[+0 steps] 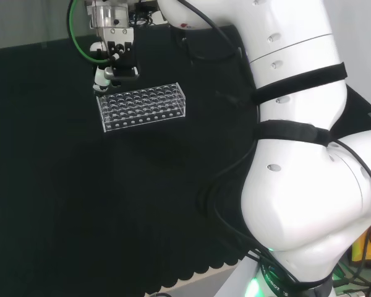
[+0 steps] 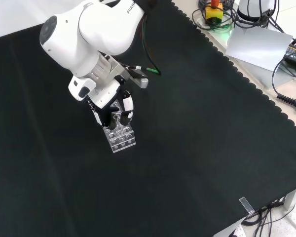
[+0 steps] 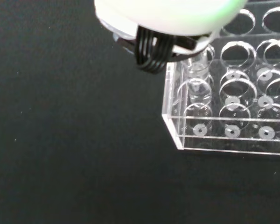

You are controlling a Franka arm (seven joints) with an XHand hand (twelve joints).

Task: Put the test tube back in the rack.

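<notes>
Tube (image 3: 199,79) looks seated upright in the middle hole of the rack's end row, with the hand (image 1: 114,68) hovering at the rack's 10 o'clock corner in the head view; can't tell if its fingers are gripping.

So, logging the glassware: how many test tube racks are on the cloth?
1. The clear rack stands on the black cloth, directly beneath the hand; none other shows.
</notes>
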